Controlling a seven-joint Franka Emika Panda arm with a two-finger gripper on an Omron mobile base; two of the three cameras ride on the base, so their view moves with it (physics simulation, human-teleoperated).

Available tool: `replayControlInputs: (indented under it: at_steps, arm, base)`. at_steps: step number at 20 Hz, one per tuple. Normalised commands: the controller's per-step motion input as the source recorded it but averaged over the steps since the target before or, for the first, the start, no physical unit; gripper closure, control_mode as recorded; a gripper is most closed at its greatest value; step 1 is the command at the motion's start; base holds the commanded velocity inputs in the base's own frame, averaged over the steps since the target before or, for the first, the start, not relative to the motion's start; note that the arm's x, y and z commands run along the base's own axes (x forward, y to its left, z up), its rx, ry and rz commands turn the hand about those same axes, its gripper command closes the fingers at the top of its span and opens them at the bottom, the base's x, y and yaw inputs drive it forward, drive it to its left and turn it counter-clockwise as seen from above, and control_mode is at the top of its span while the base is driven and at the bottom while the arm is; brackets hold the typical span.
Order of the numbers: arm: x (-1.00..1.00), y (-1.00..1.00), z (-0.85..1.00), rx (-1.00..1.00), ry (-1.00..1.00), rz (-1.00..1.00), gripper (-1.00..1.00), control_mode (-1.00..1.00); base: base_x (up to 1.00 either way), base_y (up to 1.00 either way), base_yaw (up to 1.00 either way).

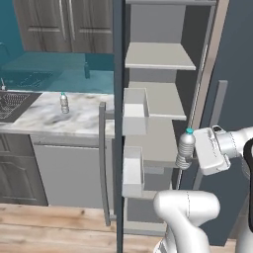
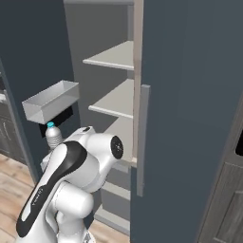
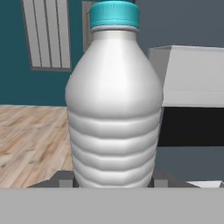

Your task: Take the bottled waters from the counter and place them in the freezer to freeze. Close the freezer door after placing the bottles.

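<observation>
Upright, ribbed whitish-grey bottle [image 3: 114, 109], lt blue cap.

Domestic kitchen: marble-patterned counter [image 1: 44, 118] with inset sink [image 1: 12, 105] at its left edge, grey woodgrain wall cabinets [image 1: 64, 24], teal backsplash [image 1: 54, 69], open freezer [image 1: 158, 99], wood-plank floor [image 1: 49, 227].

upright ribbed bottle [image 3: 114, 109] with light blue cap [image 3: 114, 14] gripped low between jaws; wooden floor [image 3: 30, 140] behind, white bin [image 3: 192, 76] right.

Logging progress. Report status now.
Gripper shut on bottle, upright at open freezer. Second bottle on counter. Nothing blocking.
</observation>
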Motion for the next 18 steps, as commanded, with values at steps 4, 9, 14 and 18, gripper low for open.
replayControlInputs:
  at_steps: [4,9,14,18]
  arm:
    - [0.0,0.0,0.0,0.0,0.0,0.0,1.0,1.0]
    - [0.0,0.0,0.0,0.0,0.0,0.0,1.0,1.0]
    - [0.0,0.0,0.0,0.0,0.0,0.0,1.0,1.0]
    - [0.0,0.0,0.0,0.0,0.0,0.0,1.0,1.0]
  base:
    - [-0.08,-0.33,0.0]
    - [-0.01,-0.38,0.0]
    - [-0.06,-0.29,0.0]
    - [0.06,0.0,0.0]
